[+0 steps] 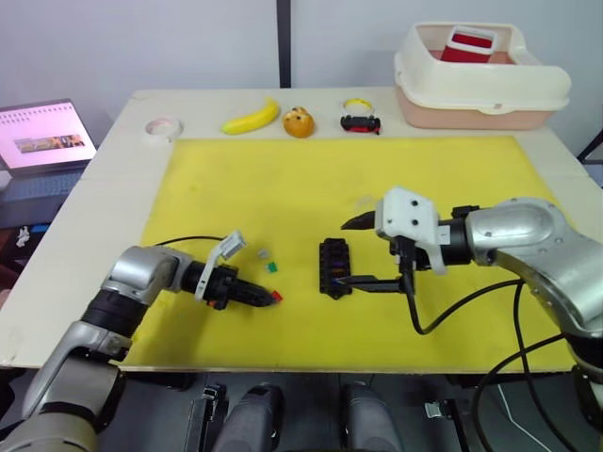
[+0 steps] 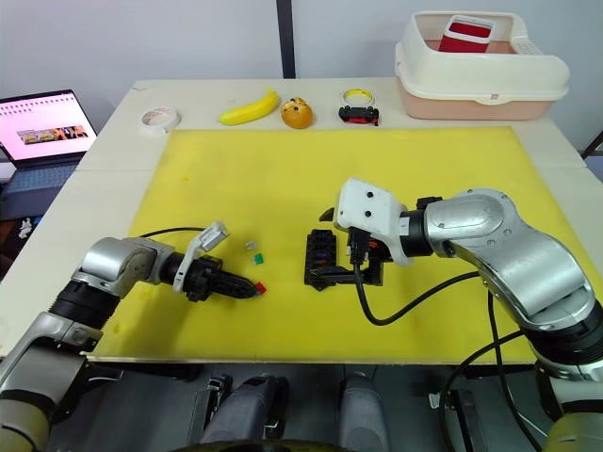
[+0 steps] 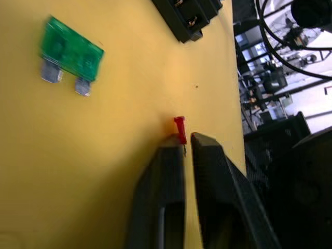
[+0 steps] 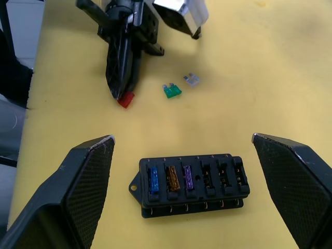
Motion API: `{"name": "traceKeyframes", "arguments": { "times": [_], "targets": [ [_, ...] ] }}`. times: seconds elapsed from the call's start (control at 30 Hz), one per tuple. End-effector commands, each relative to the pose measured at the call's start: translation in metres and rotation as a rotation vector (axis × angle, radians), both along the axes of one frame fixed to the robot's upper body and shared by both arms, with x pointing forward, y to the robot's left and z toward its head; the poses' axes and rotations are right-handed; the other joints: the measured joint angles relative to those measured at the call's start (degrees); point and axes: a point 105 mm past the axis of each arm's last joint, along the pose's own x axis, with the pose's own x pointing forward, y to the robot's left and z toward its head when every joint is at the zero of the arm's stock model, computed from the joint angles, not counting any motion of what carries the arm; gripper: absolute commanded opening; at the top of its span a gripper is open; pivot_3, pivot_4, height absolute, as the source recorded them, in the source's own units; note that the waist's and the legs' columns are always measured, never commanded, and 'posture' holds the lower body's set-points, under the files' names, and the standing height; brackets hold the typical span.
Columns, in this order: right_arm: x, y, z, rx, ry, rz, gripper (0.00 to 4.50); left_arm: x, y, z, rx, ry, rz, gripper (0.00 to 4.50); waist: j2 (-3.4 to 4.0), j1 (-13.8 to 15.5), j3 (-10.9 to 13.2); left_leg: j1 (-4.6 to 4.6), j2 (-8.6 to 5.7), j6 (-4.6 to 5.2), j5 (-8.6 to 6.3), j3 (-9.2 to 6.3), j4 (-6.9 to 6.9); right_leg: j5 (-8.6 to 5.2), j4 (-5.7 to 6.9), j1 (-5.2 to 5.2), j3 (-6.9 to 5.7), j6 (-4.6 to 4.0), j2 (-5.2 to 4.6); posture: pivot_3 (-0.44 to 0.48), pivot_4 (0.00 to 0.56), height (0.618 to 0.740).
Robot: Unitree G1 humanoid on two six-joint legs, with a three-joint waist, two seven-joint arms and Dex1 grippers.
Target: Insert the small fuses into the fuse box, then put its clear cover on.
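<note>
The black fuse box (image 4: 189, 184) lies on the yellow mat (image 1: 283, 188), with blue, tan and purple fuses in three slots and the other slots empty. My right gripper (image 4: 181, 139) is open, one finger on either side of the box, not touching it. My left gripper (image 1: 267, 296) is left of the box, low over the mat, closing on a red fuse (image 3: 180, 129) at its very tips. A green fuse (image 3: 71, 52) and a grey fuse (image 4: 192, 79) lie loose on the mat just beyond the left gripper. The clear cover is hard to make out.
Along the table's far edge sit a tape roll (image 1: 162, 127), a banana (image 1: 252, 118), an orange toy (image 1: 299, 122), a small black-and-red car (image 1: 361, 123) and a cream bin (image 1: 480, 80). A laptop (image 1: 42, 137) stands off the table's left side.
</note>
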Motion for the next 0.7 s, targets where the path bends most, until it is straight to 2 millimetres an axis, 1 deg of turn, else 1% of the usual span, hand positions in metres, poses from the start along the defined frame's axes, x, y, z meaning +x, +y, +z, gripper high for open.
{"name": "traceKeyframes", "arguments": {
  "times": [0.03, 0.2, 0.43, 0.7],
  "targets": [
    [-0.003, 0.004, 0.008, 0.002, -0.053, 0.021, 4.5, -0.005, 0.003, -0.017, 0.046, 0.041, 0.005, 0.63, 0.0, 0.04, 0.0, 0.0, 0.0, 0.0, 0.0, 0.0, 0.01, 0.0, 0.0, 0.01, 0.0, 0.0, 0.0, 0.0, 0.15, 0.74],
    [-0.002, 0.004, 0.007, 0.001, -0.052, 0.02, 4.5, -0.002, 0.007, -0.018, 0.046, 0.035, 0.023, 0.63, 0.01, -0.02, -0.01, 0.02, 0.0, 0.0, 0.0, 0.0, 0.01, 0.0, 0.01, 0.01, 0.0, 0.0, 0.01, 0.0, 0.15, 0.74],
    [-0.002, 0.005, 0.006, -0.002, -0.051, 0.02, 4.5, 0.007, 0.013, -0.01, 0.007, 0.045, 0.094, 0.63, 0.01, -0.05, -0.01, 0.03, 0.01, 0.0, 0.0, 0.0, 0.01, 0.0, 0.03, 0.02, 0.0, 0.0, 0.01, 0.0, 0.15, 0.74],
    [-0.002, 0.005, 0.005, -0.006, -0.052, 0.021, 4.5, 0.01, 0.016, -0.015, 0.014, 0.048, 0.131, 0.63, 0.01, -0.06, -0.01, 0.04, 0.01, 0.0, 0.0, -0.01, 0.01, 0.0, 0.04, 0.01, 0.0, 0.0, 0.02, 0.0, 0.15, 0.74]
  ]
}}
